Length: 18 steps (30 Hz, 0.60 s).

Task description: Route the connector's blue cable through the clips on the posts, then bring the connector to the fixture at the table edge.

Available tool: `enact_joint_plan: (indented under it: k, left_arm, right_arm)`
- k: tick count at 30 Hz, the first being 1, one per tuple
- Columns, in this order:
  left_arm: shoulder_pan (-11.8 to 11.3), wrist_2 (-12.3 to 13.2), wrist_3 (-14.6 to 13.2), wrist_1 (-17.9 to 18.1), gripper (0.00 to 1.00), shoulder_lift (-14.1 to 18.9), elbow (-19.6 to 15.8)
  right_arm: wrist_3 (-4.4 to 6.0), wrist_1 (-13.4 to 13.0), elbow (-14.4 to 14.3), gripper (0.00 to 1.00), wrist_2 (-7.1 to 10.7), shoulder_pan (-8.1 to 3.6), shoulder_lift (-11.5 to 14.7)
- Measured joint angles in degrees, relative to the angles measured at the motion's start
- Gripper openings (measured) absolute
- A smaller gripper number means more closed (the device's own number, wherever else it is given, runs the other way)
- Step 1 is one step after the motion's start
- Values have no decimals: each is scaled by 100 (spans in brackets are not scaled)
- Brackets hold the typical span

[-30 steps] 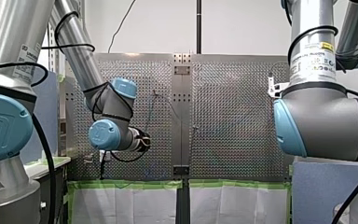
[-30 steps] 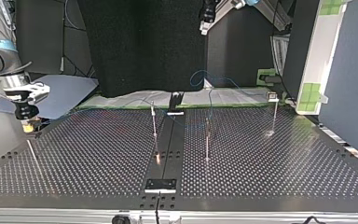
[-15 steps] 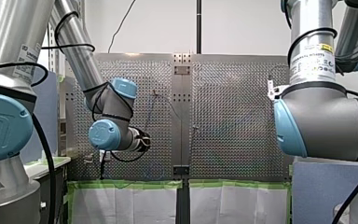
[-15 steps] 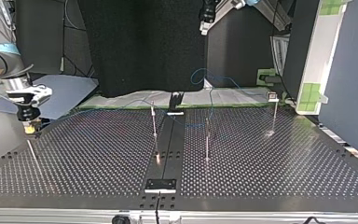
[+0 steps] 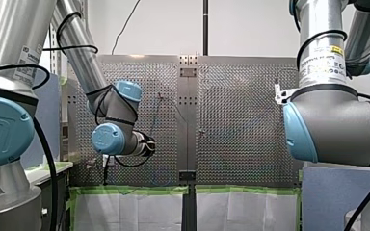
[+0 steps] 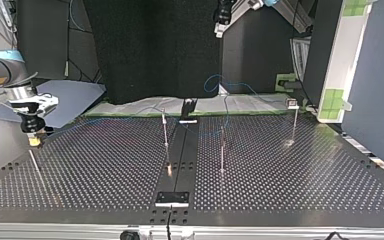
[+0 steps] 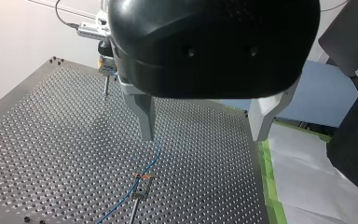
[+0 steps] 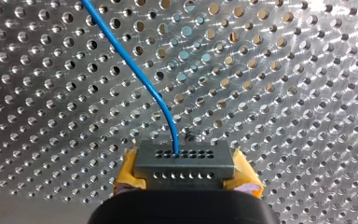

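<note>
Top view has my right arm entering at the far left, its tool [image 6: 34, 141] pointing down just above the counter [image 6: 105, 170], well to the left of the centre post [image 6: 165, 131]. Since a second ago that tool has slid a little nearer the centre post and dropped slightly. Right wrist view shows its yellow pads [image 8: 128, 169] clamped on the grey connector [image 8: 185, 161], whose blue cable [image 8: 135, 70] leaves the upper row of holes and curves away over the counter. My left tool [image 7: 205, 123] hangs high over the counter, fingers wide apart.
</note>
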<state>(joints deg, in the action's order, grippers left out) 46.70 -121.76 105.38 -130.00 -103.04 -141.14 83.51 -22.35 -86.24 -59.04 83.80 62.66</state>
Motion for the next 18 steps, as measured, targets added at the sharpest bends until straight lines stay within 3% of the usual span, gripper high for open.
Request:
enact_joint_plan:
  k: [18]
  left_arm:
    - [-19,14,0,-2,100,0,1]
  right_arm:
    - [49,-48,71,0,-3,10,-15]
